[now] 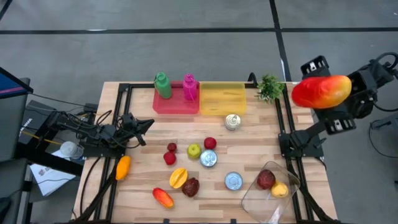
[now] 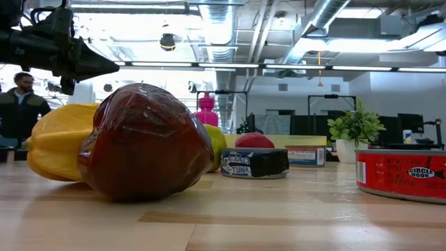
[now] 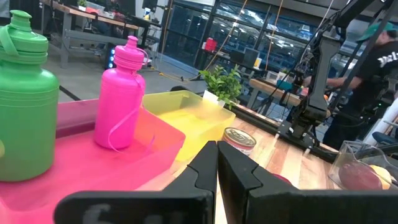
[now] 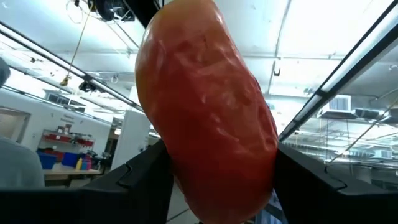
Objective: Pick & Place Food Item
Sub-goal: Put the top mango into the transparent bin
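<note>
High view: mango [image 1: 321, 91] between right claw [image 1: 336, 93] fingers.

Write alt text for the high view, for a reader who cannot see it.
The right gripper holds a red-and-yellow mango high, out past the wooden table's right edge. The left gripper rests shut at the left side. Fruit and cans are scattered between a pink tray and a clear container.

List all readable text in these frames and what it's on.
"TUNA" on the label of the flat tuna can in the low view; the smaller print above it is too blurred to read.
"CIRCLE HOOK" on the red can at the right of the low view.
White lettering on a person's dark shirt in the left wrist view is cut off, unreadable.
</note>
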